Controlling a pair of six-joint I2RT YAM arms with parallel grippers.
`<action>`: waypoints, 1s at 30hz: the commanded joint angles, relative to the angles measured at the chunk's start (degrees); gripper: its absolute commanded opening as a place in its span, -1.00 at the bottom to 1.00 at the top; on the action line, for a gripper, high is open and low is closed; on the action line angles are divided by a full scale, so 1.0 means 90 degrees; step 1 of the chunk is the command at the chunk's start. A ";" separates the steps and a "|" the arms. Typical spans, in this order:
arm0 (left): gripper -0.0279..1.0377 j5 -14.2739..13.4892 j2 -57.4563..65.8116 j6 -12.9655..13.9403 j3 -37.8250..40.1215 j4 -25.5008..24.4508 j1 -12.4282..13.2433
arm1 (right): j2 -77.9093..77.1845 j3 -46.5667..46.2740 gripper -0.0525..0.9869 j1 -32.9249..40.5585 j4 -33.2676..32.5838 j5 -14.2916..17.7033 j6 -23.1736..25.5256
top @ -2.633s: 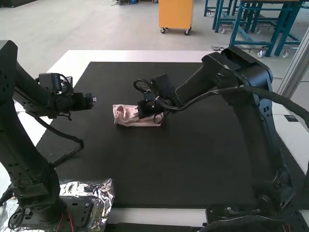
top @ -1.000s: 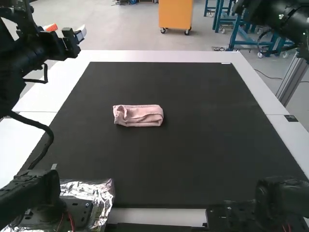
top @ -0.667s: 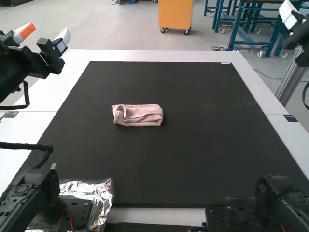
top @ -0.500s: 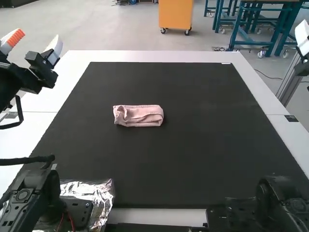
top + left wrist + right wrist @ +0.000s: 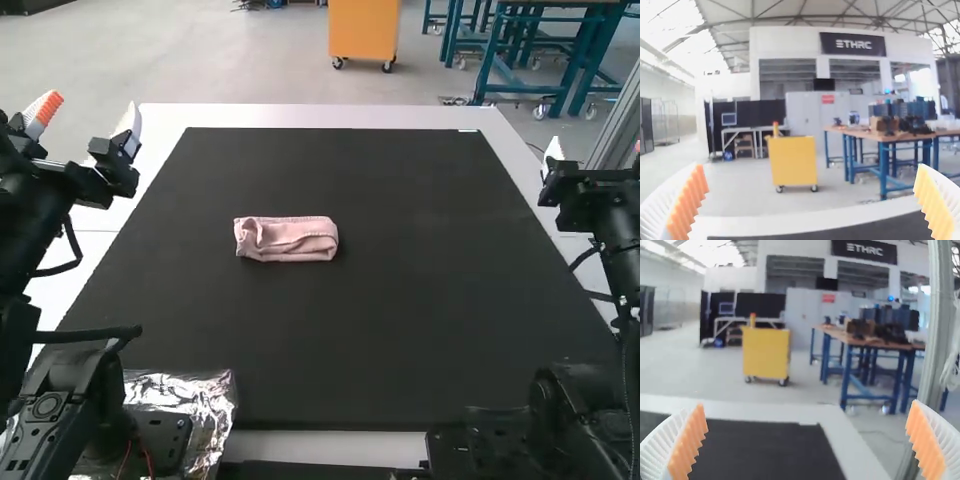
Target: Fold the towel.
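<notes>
High view: your pink fabric towel (image 5: 287, 240) lies compactly folded; with white, orange-padded left claw (image 5: 810, 170) and right claw (image 5: 807, 406) each gaping, best leave it undisturbed.

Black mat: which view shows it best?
High view: it has most of the black mat, near and far edges included. Left wrist view catches a far strip; right wrist view, a far corner.

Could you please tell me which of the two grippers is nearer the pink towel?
The left gripper; in the high view the towel lies left of centre on the black mat, with the right gripper farther away.
</notes>
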 commanded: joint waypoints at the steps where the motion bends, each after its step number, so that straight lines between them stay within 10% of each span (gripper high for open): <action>1: 0.87 -0.0514 -0.0023 0.0553 -0.0604 0.0729 0.0099 | -0.0038 -0.0385 0.85 -0.0076 0.0213 -0.0025 -0.0373; 9: 0.87 -0.1285 -0.0023 0.0738 -0.1991 0.1442 0.0060 | -0.0047 -0.1234 0.85 -0.0027 0.1805 -0.0240 0.0496; 15: 0.87 -0.1383 -0.0023 -0.0229 -0.2391 0.0553 0.0060 | -0.0047 -0.2299 0.85 -0.0008 0.1863 -0.0318 0.0809; 19: 0.87 -0.1451 -0.0023 -0.1176 -0.2391 -0.0248 0.0109 | -0.0047 -0.2308 0.85 -0.0008 0.0379 -0.0435 0.0633; 30: 0.87 -0.1461 -0.0023 -0.1264 -0.2391 -0.0707 0.0118 | -0.0047 -0.2308 0.85 -0.0027 0.0252 -0.0435 0.0526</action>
